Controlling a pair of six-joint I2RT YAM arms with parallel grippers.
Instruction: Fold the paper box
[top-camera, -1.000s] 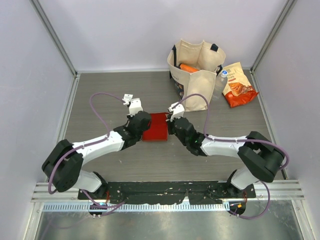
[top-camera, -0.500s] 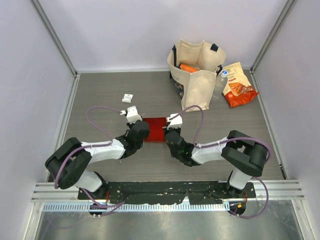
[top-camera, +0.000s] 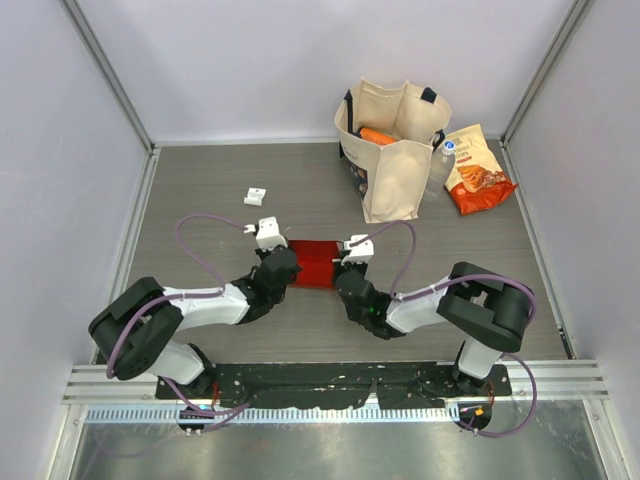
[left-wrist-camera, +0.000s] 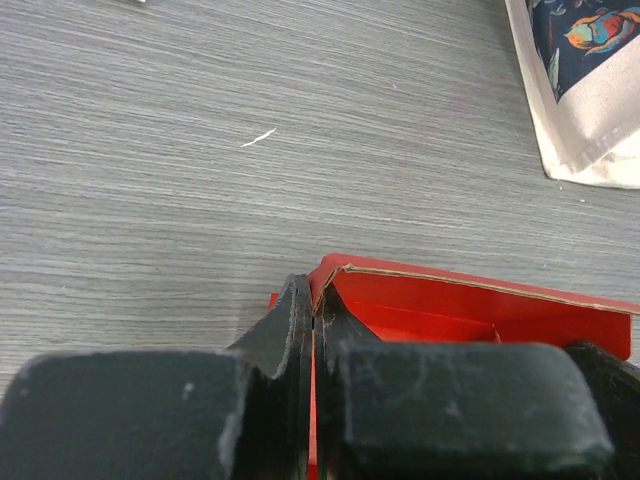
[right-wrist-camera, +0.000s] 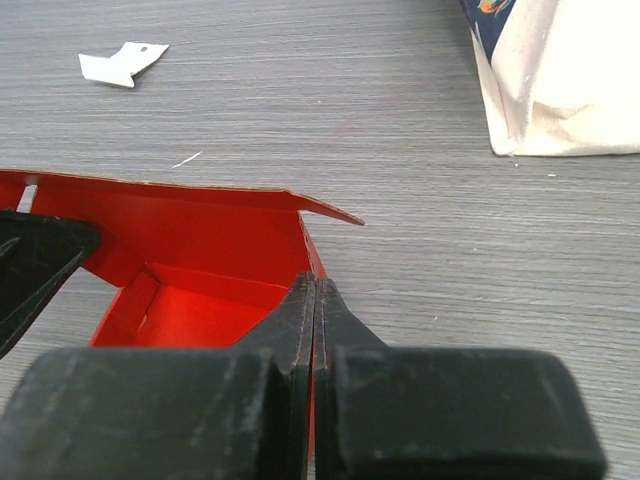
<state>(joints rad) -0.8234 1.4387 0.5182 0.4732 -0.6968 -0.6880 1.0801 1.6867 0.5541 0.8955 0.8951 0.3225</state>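
Below, grey wood-grain table (top-camera: 200, 195) within pale walls (top-camera: 300, 60); left gripper (left-wrist-camera: 313, 300) and right gripper (right-wrist-camera: 315, 290) each tight on the paper box (right-wrist-camera: 200, 240).

Grey wood-grain table (top-camera: 200, 190): beige tote bag (top-camera: 395, 170) upper right, orange snack bag (top-camera: 478, 172) beside it, white scrap (top-camera: 256, 196) upper left, red paper box (top-camera: 315, 265) centre.

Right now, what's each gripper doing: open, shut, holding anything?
Left gripper: fingers shut on the left edge of the bright red thin-card paper box.
Right gripper: fingers shut on that box's right edge.
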